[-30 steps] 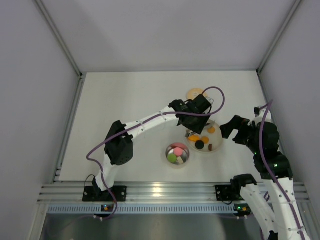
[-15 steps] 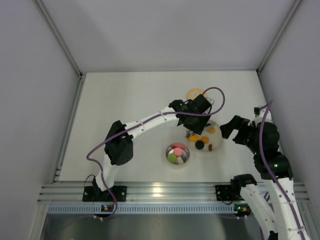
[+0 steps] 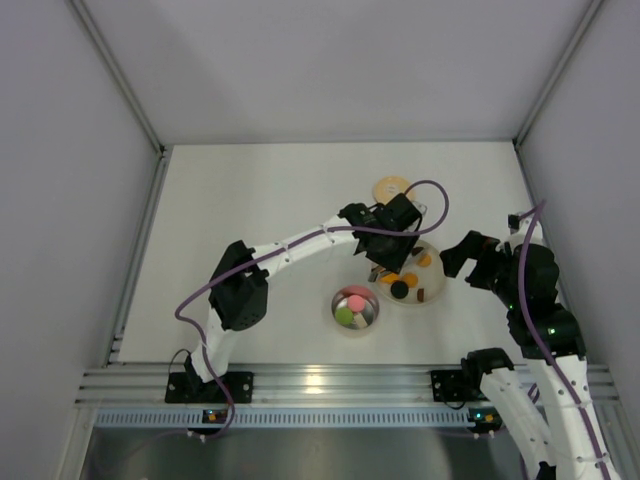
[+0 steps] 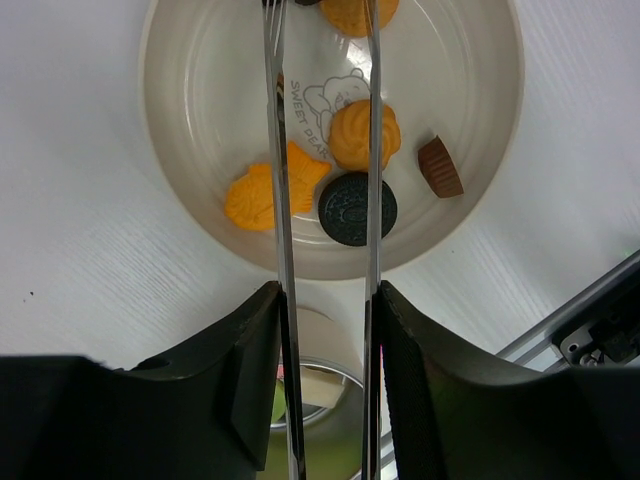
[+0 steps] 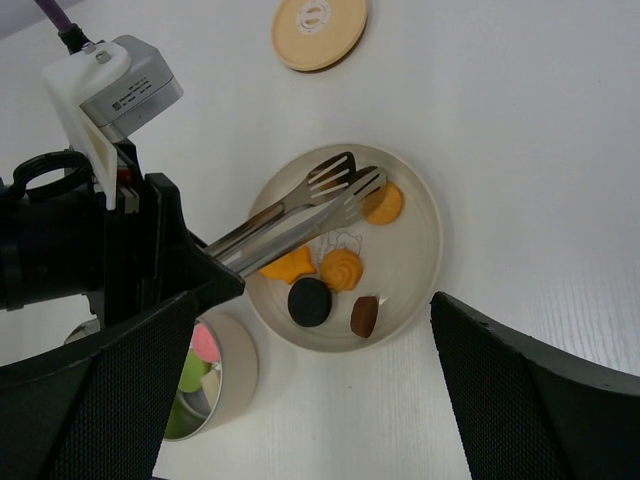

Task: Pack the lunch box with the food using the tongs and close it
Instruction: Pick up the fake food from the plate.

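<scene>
The tongs (image 4: 279, 200) are clamped between the fingers of my left gripper (image 4: 325, 300); the two arms stand a little apart. They reach over the cream plate (image 4: 200, 100). Their tips (image 5: 345, 180) lie beside a round orange piece (image 5: 385, 203). Also on the plate are an orange fish (image 4: 255, 198), an orange swirl (image 4: 345, 135), a black round piece (image 4: 345, 212) and a brown bit (image 4: 440, 166). The steel lunch box (image 3: 354, 309) stands open with pink, green and cream pieces (image 5: 195, 365) inside. Its wooden lid (image 3: 391, 187) lies behind the plate. My right gripper (image 5: 320, 400) hangs open and empty, right of the plate.
The left arm (image 3: 290, 248) arches across the middle of the table to the plate (image 3: 432, 290). The right arm's base (image 3: 540, 330) stands at the near edge, right of the middle. Grey walls close in the table on three sides, with a metal rail along the near edge.
The left gripper has shifted slightly nearer over the plate, showing more of the lid behind it. The tongs' arms have come a little closer together. The right arm is still.
</scene>
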Controlling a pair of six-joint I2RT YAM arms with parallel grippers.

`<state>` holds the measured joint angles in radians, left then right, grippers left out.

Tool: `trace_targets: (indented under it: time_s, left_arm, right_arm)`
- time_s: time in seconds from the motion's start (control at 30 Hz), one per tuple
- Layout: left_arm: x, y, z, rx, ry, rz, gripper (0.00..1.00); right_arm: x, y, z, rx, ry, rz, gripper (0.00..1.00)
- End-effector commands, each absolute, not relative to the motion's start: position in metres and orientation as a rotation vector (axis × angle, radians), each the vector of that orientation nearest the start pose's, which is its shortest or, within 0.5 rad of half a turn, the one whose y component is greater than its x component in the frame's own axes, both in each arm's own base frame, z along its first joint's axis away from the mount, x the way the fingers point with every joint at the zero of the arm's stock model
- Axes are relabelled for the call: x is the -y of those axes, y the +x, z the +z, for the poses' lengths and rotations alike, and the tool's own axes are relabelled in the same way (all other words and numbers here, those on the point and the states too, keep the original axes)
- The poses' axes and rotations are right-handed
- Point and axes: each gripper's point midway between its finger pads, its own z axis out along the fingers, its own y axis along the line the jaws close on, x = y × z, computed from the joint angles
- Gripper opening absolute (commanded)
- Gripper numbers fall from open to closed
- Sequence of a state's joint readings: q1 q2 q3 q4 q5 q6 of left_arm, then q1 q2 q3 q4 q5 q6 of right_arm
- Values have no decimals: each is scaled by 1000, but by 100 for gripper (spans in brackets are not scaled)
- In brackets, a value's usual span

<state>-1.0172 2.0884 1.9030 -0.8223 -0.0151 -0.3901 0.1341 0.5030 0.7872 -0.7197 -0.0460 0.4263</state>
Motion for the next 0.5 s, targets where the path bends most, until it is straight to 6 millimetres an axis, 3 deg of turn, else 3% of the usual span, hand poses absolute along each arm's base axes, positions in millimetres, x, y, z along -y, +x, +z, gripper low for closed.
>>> trace_targets:
  time_s: [0.0,0.47]
  left_arm:
    - [445,257,138,-2479,804,-539,45]
    - [439,258,166,-2425,786,-548,36]
  right_arm:
    - [-49,208,240,-1989,265,383,99]
    - [-50,208,241,-1988,266,388,99]
